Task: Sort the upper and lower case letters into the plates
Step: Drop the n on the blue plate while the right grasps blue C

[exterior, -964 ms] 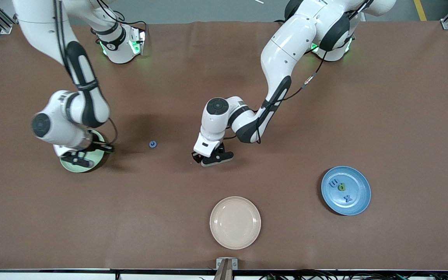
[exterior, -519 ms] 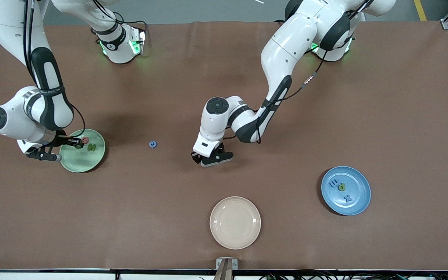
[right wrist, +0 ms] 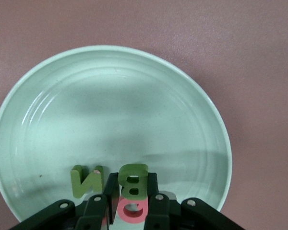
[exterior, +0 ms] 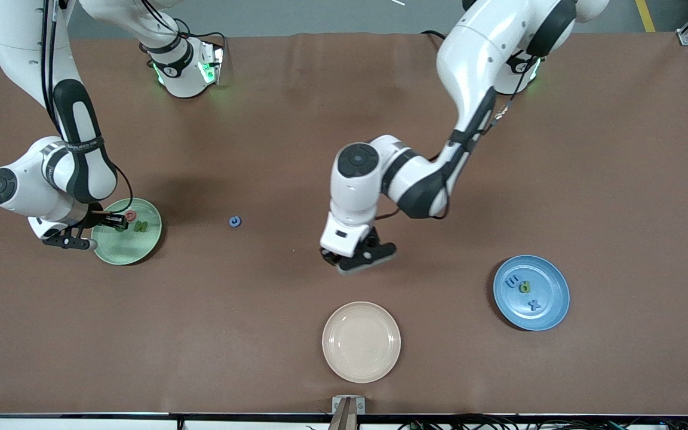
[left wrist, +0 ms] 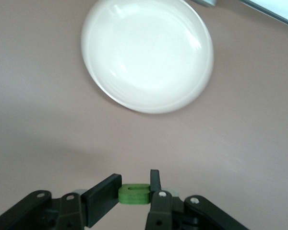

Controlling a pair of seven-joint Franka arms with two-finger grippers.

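I am seeing a beige cream plate lying empty on the brown table, near the front camera's edge.

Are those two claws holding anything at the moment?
The left gripper pinches a small green letter by its ends. The right gripper, over the mint plate, has a green letter B between its fingers.
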